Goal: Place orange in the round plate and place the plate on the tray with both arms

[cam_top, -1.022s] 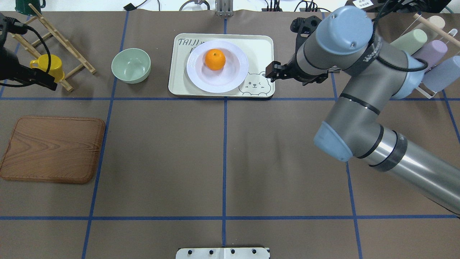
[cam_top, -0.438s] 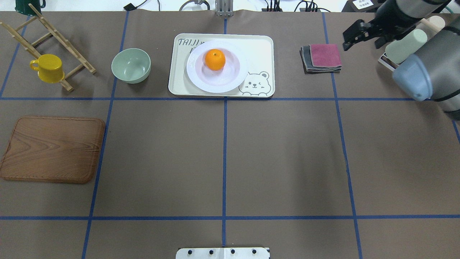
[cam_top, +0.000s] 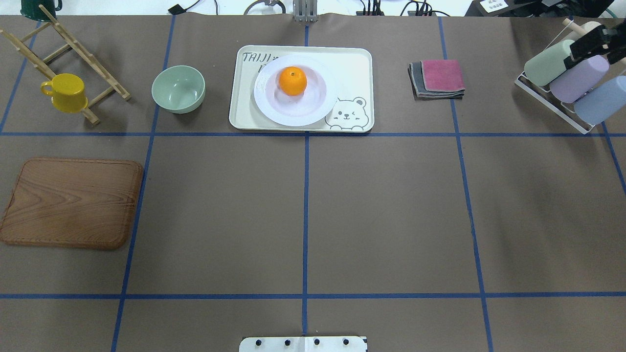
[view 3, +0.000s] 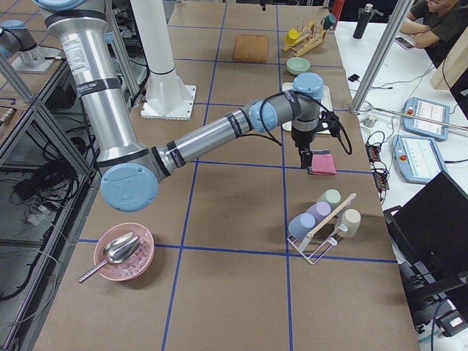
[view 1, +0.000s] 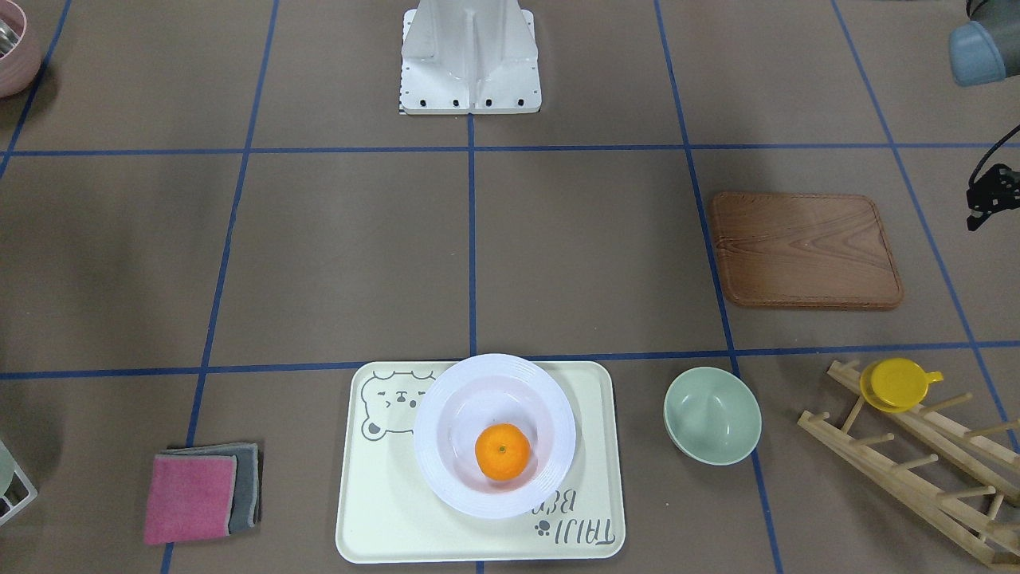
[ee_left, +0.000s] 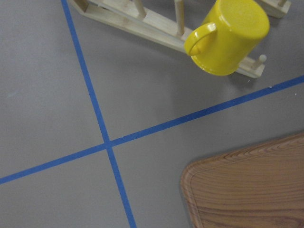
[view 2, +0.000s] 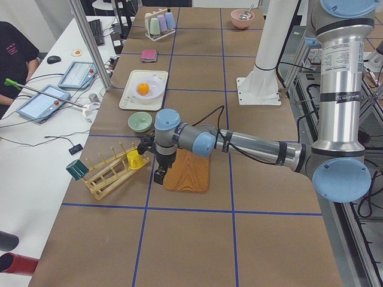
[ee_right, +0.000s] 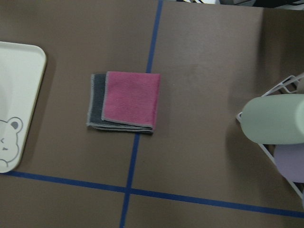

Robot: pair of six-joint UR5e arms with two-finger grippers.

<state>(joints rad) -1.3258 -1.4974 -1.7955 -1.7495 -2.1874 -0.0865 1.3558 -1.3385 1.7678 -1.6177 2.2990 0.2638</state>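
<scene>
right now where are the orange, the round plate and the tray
orange [cam_top: 293, 81], overhead exterior view, middle of the fruit, just below its stem dot
round plate [cam_top: 293, 120], overhead exterior view, bare ridged rim on the robot's side
tray [cam_top: 354, 66], overhead exterior view, bare cream floor right of the plate

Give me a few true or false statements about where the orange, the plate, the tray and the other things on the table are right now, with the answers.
1. The small bright-orange fruit lies in the glossy white round plate. True.
2. That plate rests on the brown wooden board. False: it rests on the cream rectangular bear tray; the board lies well apart.
3. The pale mint-green bowl stands on the tray. False: the bowl stands on the table beside the tray.
4. The yellow plastic cup sits on the wooden peg rack. True.
</scene>
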